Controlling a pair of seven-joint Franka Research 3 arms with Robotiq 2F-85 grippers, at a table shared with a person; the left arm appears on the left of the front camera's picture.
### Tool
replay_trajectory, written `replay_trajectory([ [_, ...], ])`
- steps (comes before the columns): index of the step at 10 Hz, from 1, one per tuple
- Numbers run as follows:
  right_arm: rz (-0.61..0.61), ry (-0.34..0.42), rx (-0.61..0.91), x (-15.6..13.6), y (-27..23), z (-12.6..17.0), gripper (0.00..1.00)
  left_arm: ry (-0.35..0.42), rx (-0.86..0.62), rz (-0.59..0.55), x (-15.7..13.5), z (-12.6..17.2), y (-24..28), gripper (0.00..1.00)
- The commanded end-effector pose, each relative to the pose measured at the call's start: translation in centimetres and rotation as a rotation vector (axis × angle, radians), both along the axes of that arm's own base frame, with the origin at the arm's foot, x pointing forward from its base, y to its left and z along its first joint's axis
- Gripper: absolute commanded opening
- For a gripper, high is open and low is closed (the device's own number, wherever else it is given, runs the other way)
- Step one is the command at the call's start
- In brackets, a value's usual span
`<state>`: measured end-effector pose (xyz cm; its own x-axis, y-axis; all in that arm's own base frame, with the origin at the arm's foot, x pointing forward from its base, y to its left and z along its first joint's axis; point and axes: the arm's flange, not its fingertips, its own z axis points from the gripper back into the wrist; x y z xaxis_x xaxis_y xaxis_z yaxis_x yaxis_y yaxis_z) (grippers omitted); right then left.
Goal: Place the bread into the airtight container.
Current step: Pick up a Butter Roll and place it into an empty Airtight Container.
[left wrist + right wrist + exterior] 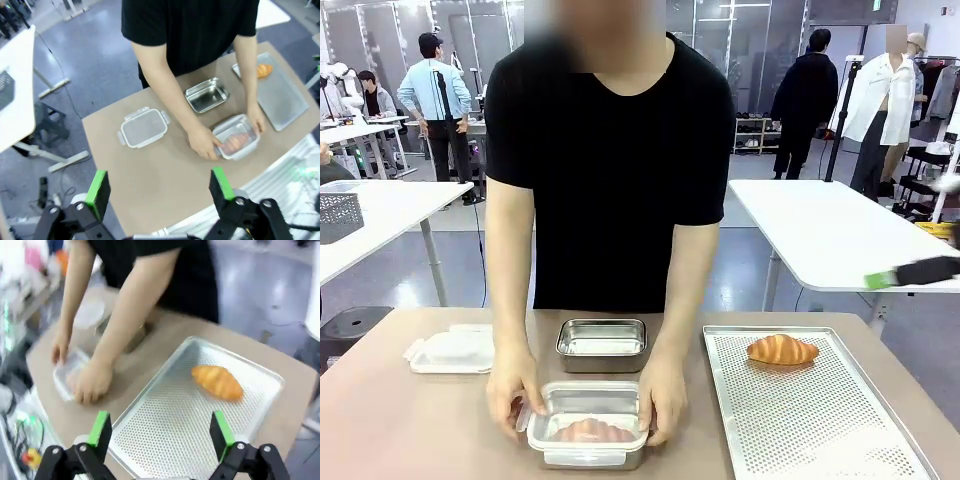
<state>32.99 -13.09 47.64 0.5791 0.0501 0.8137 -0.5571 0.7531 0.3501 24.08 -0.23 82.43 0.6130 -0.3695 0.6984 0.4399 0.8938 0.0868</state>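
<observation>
One bread (782, 349) lies near the far edge of the tray (820, 430) — a second bread (590, 430) sits in the lidded box (590, 459) at the table (410, 420) edge nearest the robot, under the person's hands (512, 392). The left claw (159, 189) and right claw (160, 432) hang spread, empty. Next, likely: pinch the tray bread softly for the empty box (602, 362).

Bright even indoor light, soft shadows, right wrist view motion-blurred

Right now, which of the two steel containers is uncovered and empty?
The farther one, mid-table, is bare and empty. The nearer container sits between the person's hands under a clear lid, with bread inside.
</observation>
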Motion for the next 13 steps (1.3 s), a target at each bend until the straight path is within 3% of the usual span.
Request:
replay_trajectory([
  [1, -0.128, -0.086, 0.106, -10.0, -8.0, -3.1, 0.99, 0.009, 0.003, -0.002, 0.0, 0.3, 0.0, 1.00],
  [2, -0.137, -0.070, 0.153, -10.7, -9.6, -5.1, 0.99, 0.009, 0.003, -0.002, 0.0, 0.3, 0.0, 1.00],
  [4, -0.129, -0.016, 0.227, -9.0, -10.9, -8.2, 0.99, 0.009, 0.003, -0.002, 0.0, 0.3, 0.0, 1.00],
  [5, -0.203, -0.065, 0.184, -11.1, -12.3, -3.4, 0.99, 0.009, 0.003, -0.002, 0.0, 0.3, 0.0, 1.00],
  [13, -0.203, -0.065, 0.184, -11.1, -12.3, -3.4, 0.99, 0.009, 0.003, -0.002, 0.0, 0.3, 0.0, 1.00],
])
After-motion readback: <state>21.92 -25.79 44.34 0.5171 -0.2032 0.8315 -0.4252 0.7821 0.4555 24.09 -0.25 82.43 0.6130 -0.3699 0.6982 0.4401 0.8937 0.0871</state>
